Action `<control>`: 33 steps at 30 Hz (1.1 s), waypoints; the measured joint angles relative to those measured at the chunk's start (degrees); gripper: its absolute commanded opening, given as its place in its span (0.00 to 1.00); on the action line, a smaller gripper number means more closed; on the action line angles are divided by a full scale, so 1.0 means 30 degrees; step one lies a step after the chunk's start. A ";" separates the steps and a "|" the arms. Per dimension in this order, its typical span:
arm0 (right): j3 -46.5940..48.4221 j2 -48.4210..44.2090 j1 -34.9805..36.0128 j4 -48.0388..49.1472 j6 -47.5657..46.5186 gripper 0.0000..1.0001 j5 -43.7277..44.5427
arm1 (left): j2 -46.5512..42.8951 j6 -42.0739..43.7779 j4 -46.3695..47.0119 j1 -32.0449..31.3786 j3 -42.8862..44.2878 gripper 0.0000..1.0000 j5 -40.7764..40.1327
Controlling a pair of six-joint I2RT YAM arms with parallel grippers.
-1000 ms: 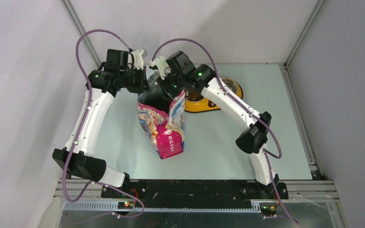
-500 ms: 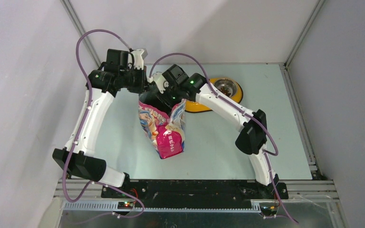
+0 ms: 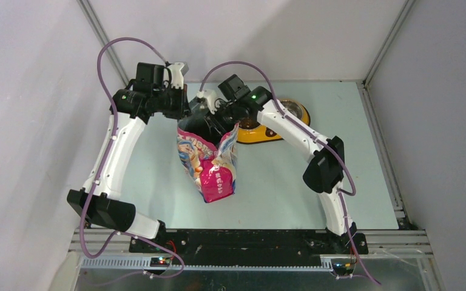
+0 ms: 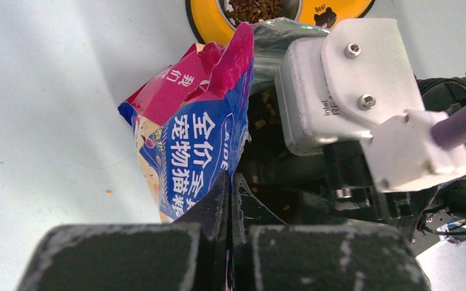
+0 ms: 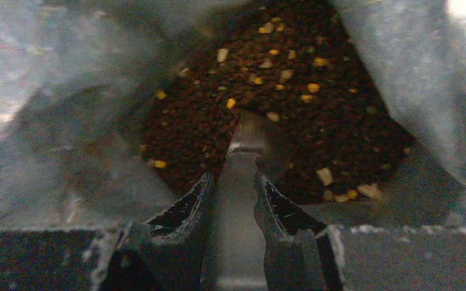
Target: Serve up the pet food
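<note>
Bag stands upright on the table, about mid-table, mouth open at the top. Front is pink and blue with print.

Left gripper is pressed together on the bag's top edge. It pinches the blue printed wall on the left side of the mouth. Both fingers meet on the film with no gap showing.

Right gripper is down inside the bag mouth. Its fingers clamp the handle of the grey scoop, and the handle runs straight between the two fingers. The scoop's far end rests against the kibble. Cannot tell if the scoop has any in it, since it is blurred.

Kibble is a brown heap with a few paler yellow bits. It sits low in the bag, with crinkled silver lining on both sides. More kibble shows in one cup of the yellow bowl, at the top edge of the left wrist view.

The bowl sits on the table just behind the bag, to its right. In the top view the right arm partly hides it.

The white camera housing on the right wrist sits right over the bag mouth, close to the pink rim.

A small orange speck lies on the table left of the bag.
</note>
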 measured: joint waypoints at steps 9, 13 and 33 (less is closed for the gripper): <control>0.0117 -0.0058 -0.0918 -0.0175 0.0984 0.00 -0.3883 | 0.0000 0.0168 0.0058 0.0000 0.0000 0.00 0.0000; 0.0160 -0.0430 -0.1209 -0.0175 0.1690 0.00 -0.4925 | 0.0000 0.0364 0.0073 0.0000 0.0000 0.00 -0.0015; -0.0597 -0.1100 -0.4328 0.2812 0.9428 0.00 -0.9981 | -0.0517 0.2652 -0.0233 -0.0168 -0.0539 0.00 -0.0634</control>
